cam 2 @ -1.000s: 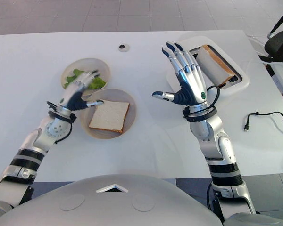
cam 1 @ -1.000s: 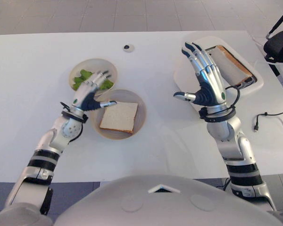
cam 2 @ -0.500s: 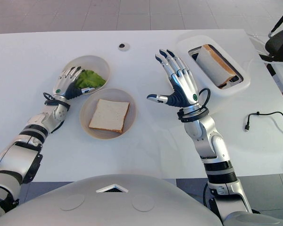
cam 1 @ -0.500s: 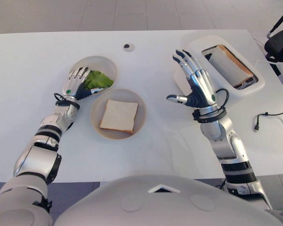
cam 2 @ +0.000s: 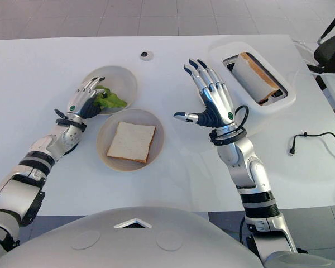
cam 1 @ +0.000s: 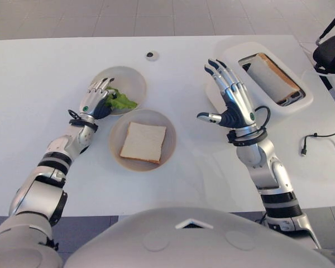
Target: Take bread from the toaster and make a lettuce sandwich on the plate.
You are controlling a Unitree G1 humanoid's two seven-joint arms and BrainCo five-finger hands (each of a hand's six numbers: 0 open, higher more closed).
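Observation:
My left hand (cam 1: 95, 102) rests at the left rim of the pale bowl (cam 1: 129, 78), its fingers curled on a green lettuce leaf (cam 1: 121, 102) that pokes out to the right. Just in front of the bowl stands the round plate (cam 1: 171, 139) with one slice of white bread (cam 1: 143, 142) lying flat on it. The white toaster (cam 1: 229, 56) lies at the back right with a slice of bread (cam 1: 274, 78) in its slot. My right hand (cam 1: 233, 99) is held up, open and holding nothing, left of the toaster and above the table.
A small dark round object (cam 1: 152, 54) sits at the back middle of the white table (cam 1: 39, 67). A black cable (cam 1: 318, 138) lies near the right edge. A black chair part (cam 1: 330, 53) stands beyond the right corner.
My left hand came down into the bowl and closed on the lettuce; the bowl shifted slightly right. My right hand barely moved.

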